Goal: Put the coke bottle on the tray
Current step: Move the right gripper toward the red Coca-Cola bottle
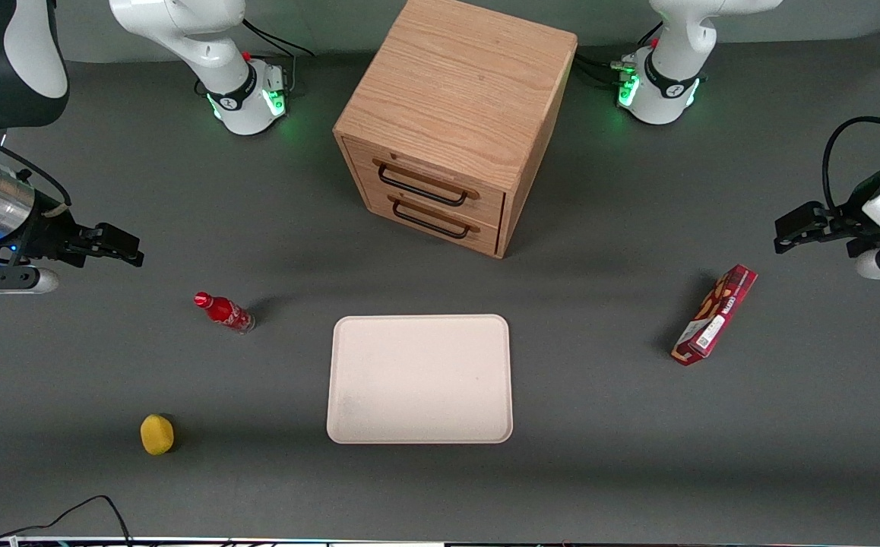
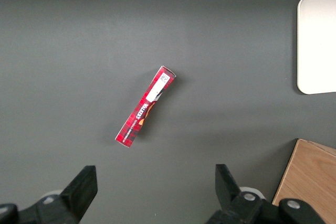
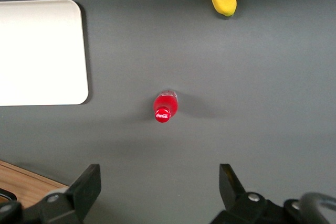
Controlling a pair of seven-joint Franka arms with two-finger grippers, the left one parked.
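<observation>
The coke bottle stands upright on the grey table, a small red bottle with a red cap. It also shows in the right wrist view, seen from above. The cream tray lies flat beside it, toward the middle of the table, and shows in the right wrist view too. My right gripper is open and empty, hovering above the table, farther from the front camera than the bottle. In the right wrist view the gripper has its fingers wide apart with nothing between them.
A wooden two-drawer cabinet stands farther from the camera than the tray. A yellow lemon-like object lies nearer the camera than the bottle. A red snack box lies toward the parked arm's end.
</observation>
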